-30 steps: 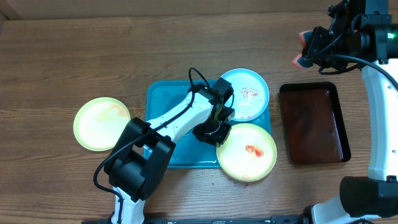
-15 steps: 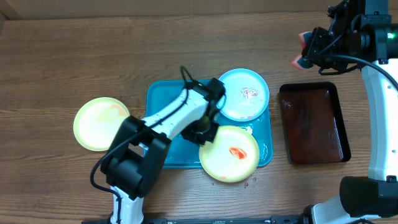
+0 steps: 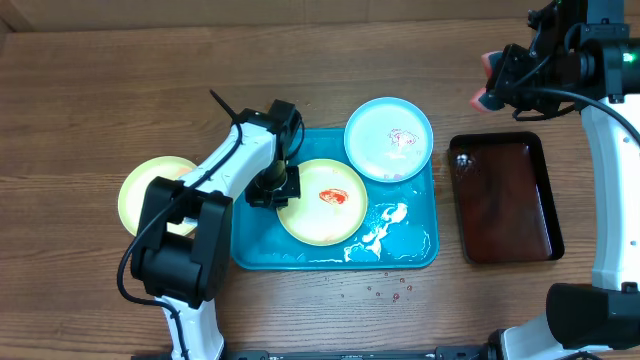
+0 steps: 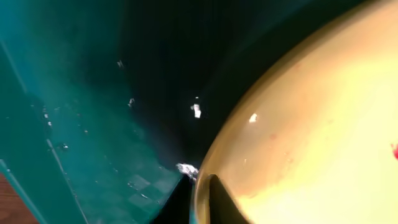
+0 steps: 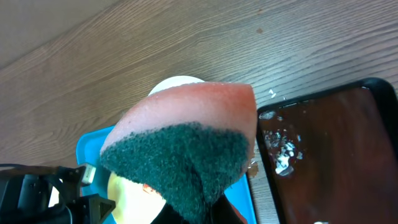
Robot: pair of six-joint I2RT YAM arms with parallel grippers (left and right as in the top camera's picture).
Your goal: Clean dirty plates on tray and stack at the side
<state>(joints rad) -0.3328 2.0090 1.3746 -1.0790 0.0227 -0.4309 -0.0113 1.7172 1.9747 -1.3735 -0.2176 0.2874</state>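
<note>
The left claw [image 3: 275, 189] is clenched on the left rim of a yellow-green plate [image 3: 322, 212]. Its wrist view is dark and very close: one finger [image 4: 217, 198] lies over the rim, the other is lost in shadow below it, and the plate fills most of the right half. That plate sits inside the turquoise tray [image 3: 255, 242], left of centre, with a red smear on its white middle. White foam [image 3: 385, 222] streaks the tray floor to its right. A light blue plate [image 3: 389, 138] with a faint red mark lies across the tray's far right corner, partly over the rim; whether the two plates touch cannot be told. A second yellow-green plate [image 3: 145, 200] rests on the table [image 3: 120, 90] left of the tray, its right side hidden by the left arm. Small droplets [image 3: 385, 290] dot the table before the tray. The right claw [image 3: 488, 82], raised over the far right, grasps a pink sponge [image 5: 186, 143] with a dark green scouring face that hides its fingers, above a dark red-brown tray [image 3: 505, 200] holding wet flecks.
</note>
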